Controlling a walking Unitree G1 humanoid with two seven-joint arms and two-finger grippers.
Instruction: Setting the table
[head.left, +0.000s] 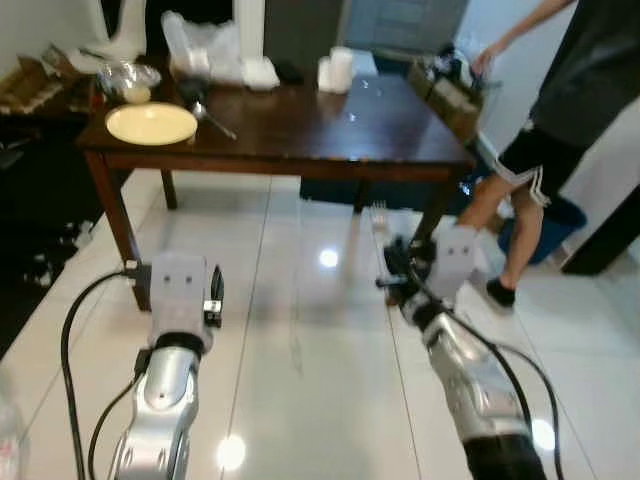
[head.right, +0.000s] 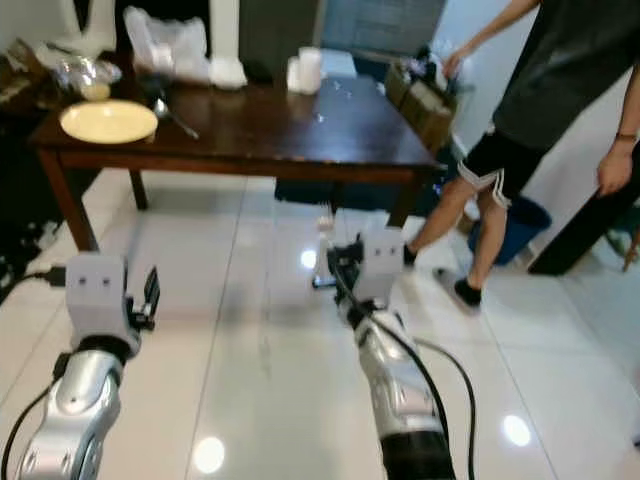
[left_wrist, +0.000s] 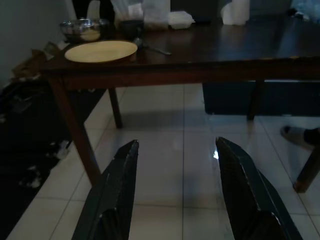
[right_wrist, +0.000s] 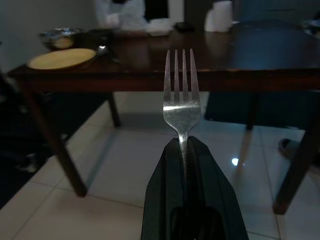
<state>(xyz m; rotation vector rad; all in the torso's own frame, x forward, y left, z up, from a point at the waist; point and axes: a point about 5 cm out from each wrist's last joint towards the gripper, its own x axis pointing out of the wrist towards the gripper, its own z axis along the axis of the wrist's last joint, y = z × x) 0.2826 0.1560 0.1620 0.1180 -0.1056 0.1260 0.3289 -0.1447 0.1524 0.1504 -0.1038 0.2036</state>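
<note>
A dark wooden table (head.left: 330, 125) stands ahead of me across the white tiled floor. At its left end lies a pale yellow plate (head.left: 152, 123), with a spoon (head.left: 215, 120) just to its right and a metal bowl (head.left: 130, 78) behind it. My right gripper (right_wrist: 182, 145) is shut on the handle of a silver fork (right_wrist: 181, 95), tines pointing up and towards the table; it hovers over the floor, short of the table's right front leg. My left gripper (left_wrist: 177, 150) is open and holds nothing, low over the floor in front of the table's left leg.
A person (head.left: 560, 110) in dark shorts stands at the table's right end, one hand reaching towards a box (head.left: 445, 95) there. Plastic bags (head.left: 200, 45) and white cups (head.left: 338, 68) sit at the table's back. Dark clutter (head.left: 50, 250) lies on the floor at the left.
</note>
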